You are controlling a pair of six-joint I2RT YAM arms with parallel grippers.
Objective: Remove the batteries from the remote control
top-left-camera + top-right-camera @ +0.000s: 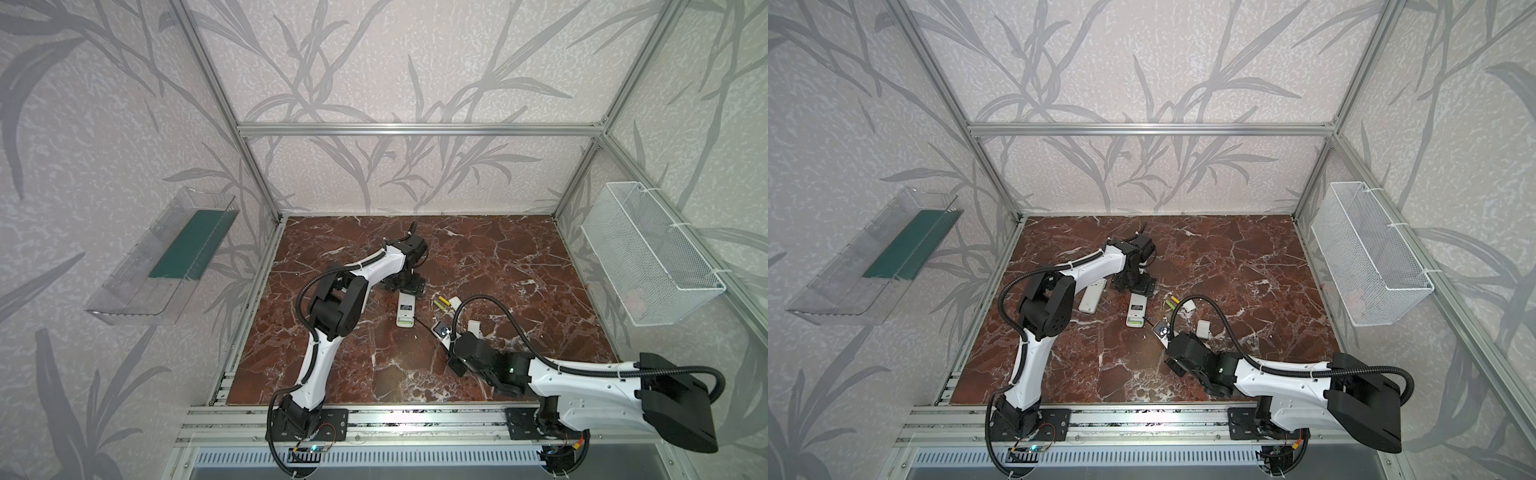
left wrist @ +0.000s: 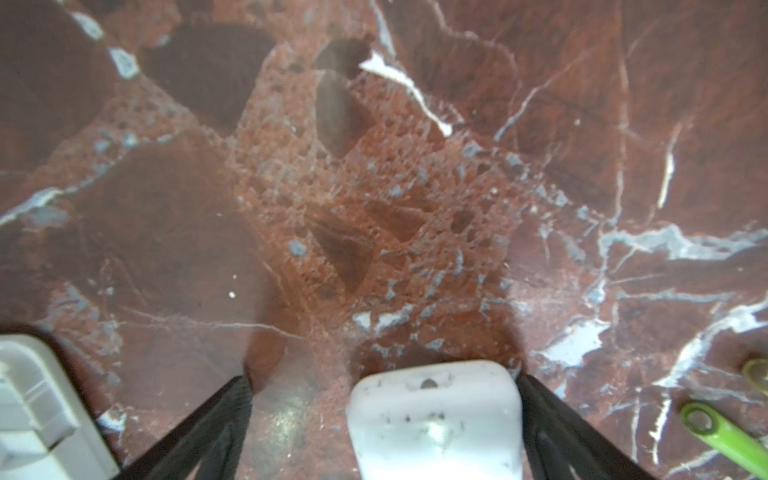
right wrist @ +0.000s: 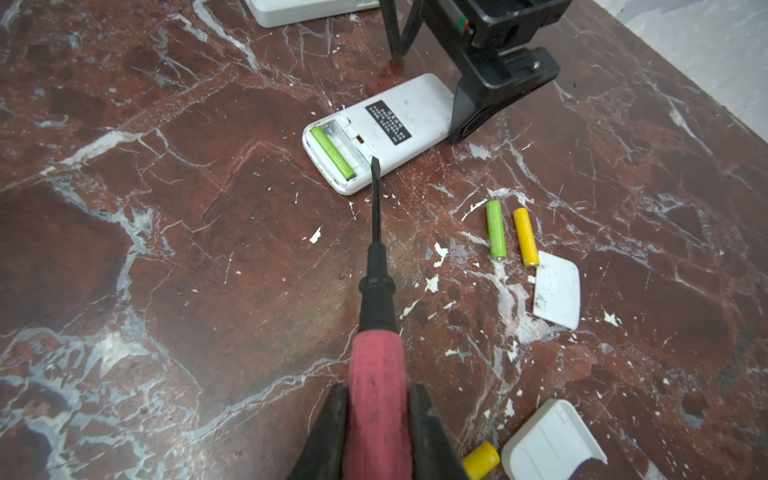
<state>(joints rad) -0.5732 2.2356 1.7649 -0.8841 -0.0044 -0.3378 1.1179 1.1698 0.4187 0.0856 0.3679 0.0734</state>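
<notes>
Far left: a spare remote [image 1: 1093,296] lies flat beside my left arm. Not the one I'm working.

My left pincer [image 2: 380,380] is spread wide and straddles the far end of the remote [image 3: 390,124]. The remote sits close against one of the fingers [image 2: 548,415] with a clear gap to the other, so there's no clamp on it.

The remote lies back-up on the table [image 3: 208,249] with its compartment open. One lime green battery [image 3: 332,153] is in the outer slot; the inner slot is bare.

The screwdriver [image 3: 376,266] has its tip at the compartment edge by the bare slot. Touching or hovering, can't tell.

Right of that are two loose batteries [image 3: 496,230], green and yellow, side by side. A white cover [image 3: 557,291] is at the yellow one's end. Another yellow cell [image 3: 482,459] and a second cover [image 3: 548,444] lie near my right wrist.

My right pincer [image 3: 377,395] is pinched on the pink-red handle.

To do it well:
- Close the left pincer on the remote first, or I reckon it skids under the lever.
- Run the tip across the bare slot at a low angle and get it under the green cell's flank.
- Lift gently. A hard flick likely sends the cell rolling off among the others.
- I can't make out the spring end, so start mid-cell.
</notes>
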